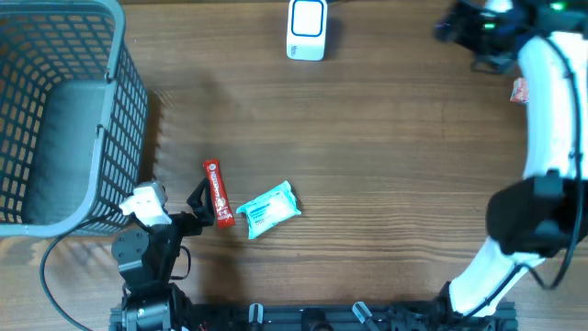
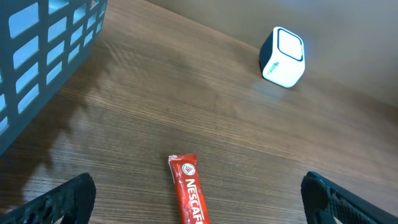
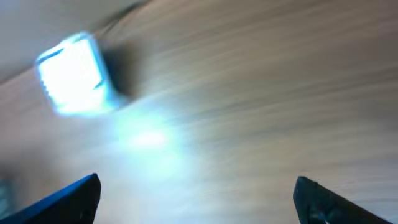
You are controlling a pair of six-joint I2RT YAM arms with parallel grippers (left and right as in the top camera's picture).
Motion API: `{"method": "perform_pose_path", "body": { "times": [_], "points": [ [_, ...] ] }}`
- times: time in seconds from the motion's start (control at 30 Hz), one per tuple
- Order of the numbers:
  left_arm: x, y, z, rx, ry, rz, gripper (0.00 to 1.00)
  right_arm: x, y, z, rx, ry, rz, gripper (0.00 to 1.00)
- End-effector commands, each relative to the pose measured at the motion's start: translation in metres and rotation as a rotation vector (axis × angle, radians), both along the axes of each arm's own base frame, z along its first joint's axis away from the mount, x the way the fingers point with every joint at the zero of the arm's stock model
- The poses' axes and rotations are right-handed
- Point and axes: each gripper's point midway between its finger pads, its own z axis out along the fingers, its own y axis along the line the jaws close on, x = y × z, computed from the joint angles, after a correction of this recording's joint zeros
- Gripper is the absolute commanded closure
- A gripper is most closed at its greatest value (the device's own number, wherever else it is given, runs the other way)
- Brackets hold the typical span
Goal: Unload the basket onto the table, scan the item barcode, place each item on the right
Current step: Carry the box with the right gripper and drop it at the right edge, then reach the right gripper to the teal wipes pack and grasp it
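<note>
Left gripper [image 2: 196, 205] — hanging low, jaws standing wide apart. Right arm [image 1: 544, 119] — stretching far forward; right gripper [image 3: 198, 199] gaping likewise.

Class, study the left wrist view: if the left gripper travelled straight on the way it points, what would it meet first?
Probably the bare table top well beyond the red Nescafe sachet, lying just ahead between the open jaws of the left gripper; the white scanner stands farther on, to the right.

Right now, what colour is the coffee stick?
Red stick with white letters; left wrist view.
</note>
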Motion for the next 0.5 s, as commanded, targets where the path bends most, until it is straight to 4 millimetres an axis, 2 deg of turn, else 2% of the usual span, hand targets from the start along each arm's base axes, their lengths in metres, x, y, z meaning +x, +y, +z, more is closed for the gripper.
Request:
{"method": "perform_pose_path", "body": {
  "times": [0.0,0.13,0.23,0.33,0.4,0.47],
  "points": [
    [-0.001,-0.001,-0.002,-0.006,0.006,-0.003,0.0,-0.054,0.107,-0.031,0.259,0.294,0.098,0.0],
    [-0.001,-0.001,-0.002,-0.006,0.006,-0.003,0.0,-0.124,0.192,-0.073,0.25,0.59,0.067,0.0],
    [0.0,-0.001,-0.002,-0.006,0.006,-0.003,0.0,-0.174,0.234,-0.11,0.152,0.725,-0.005,0.0],
    [0.0,-0.001,-0.002,-0.006,0.006,-0.003,0.0,-0.221,0.267,-0.136,0.092,0.812,-0.02,0.0],
    [0.0,-0.001,-0.002,-0.006,0.006,-0.003,0.0,-0.247,0.278,-0.147,0.056,0.863,-0.066,0.0],
    [0.0,-0.001,-0.002,-0.006,0.006,-0.003,0.0,-0.264,0.283,-0.158,0.018,0.883,-0.13,0.01]
  ]
}}
